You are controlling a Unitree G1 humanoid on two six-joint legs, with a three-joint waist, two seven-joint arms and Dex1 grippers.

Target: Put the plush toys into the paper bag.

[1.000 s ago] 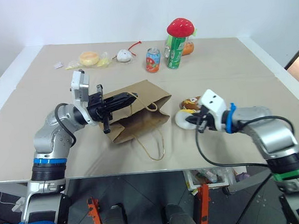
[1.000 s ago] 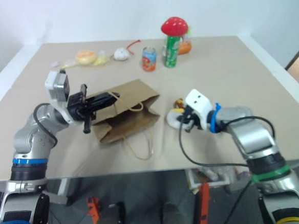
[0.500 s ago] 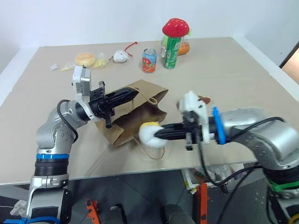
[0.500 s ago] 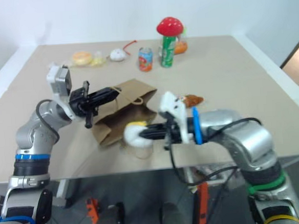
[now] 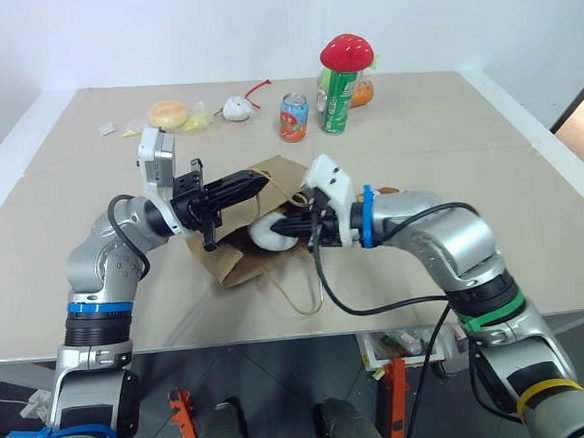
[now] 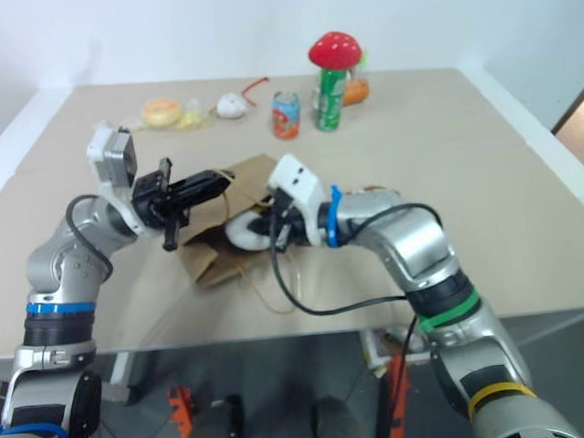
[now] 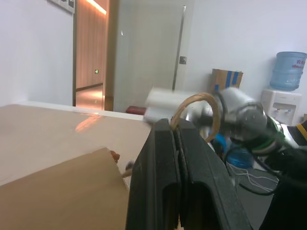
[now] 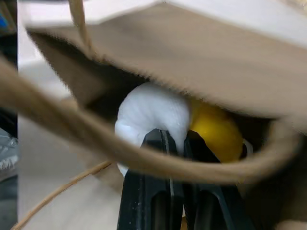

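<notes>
The brown paper bag (image 5: 236, 255) lies on the table with its mouth lifted towards the right. My left gripper (image 5: 257, 182) is shut on its tan cord handle (image 7: 194, 101) and holds the upper side up. My right gripper (image 5: 286, 227) is shut on the white egg-shaped plush toy (image 5: 267, 231) and holds it at the bag's mouth. In the right wrist view the white plush toy (image 8: 151, 112) with its yellow end sits just inside the opening, under the bag's upper edge. The brown bear plush toy (image 5: 389, 189) lies on the table behind my right forearm, mostly hidden.
At the back stand a soda can (image 5: 292, 118) and a green can (image 5: 340, 102) topped by a red mushroom item (image 5: 348, 52). A white round thing with a red cord (image 5: 236, 109) and a wrapped bun (image 5: 171, 114) lie back left. The bag's second handle (image 5: 299, 294) trails near the table's front edge.
My right gripper has carried the white egg plush toy left from beside the bear to the bag's mouth. The left gripper has kept the handle held in place.
</notes>
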